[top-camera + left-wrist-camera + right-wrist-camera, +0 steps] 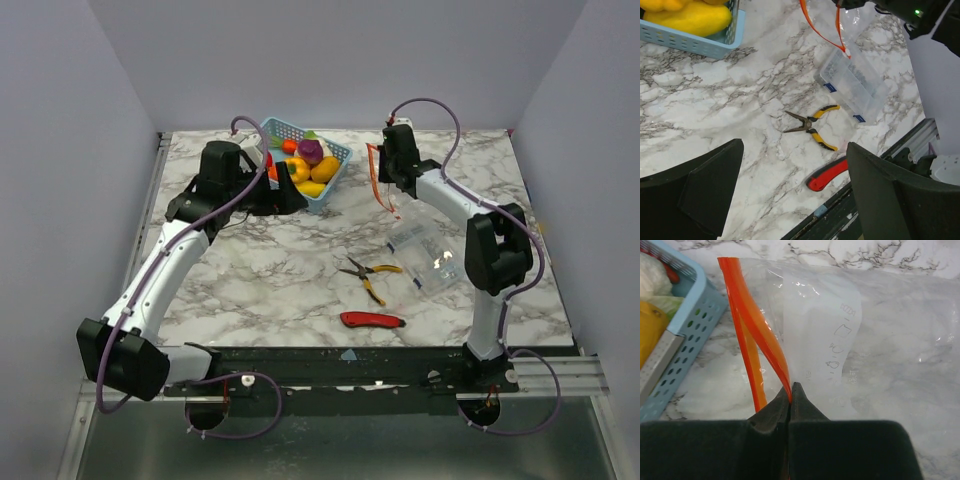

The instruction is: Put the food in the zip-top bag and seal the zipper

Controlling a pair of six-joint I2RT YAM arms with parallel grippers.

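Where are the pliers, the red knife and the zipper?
pliers (810, 123), left wrist view, on the pivot.
red knife (372, 320), top external view, middle of handle.
zipper (753, 315), right wrist view, on the orange strip.

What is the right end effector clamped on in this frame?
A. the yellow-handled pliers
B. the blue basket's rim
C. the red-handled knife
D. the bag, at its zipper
D: the right wrist view shows the right end effector shut on the bag, pinching it at the orange zipper.
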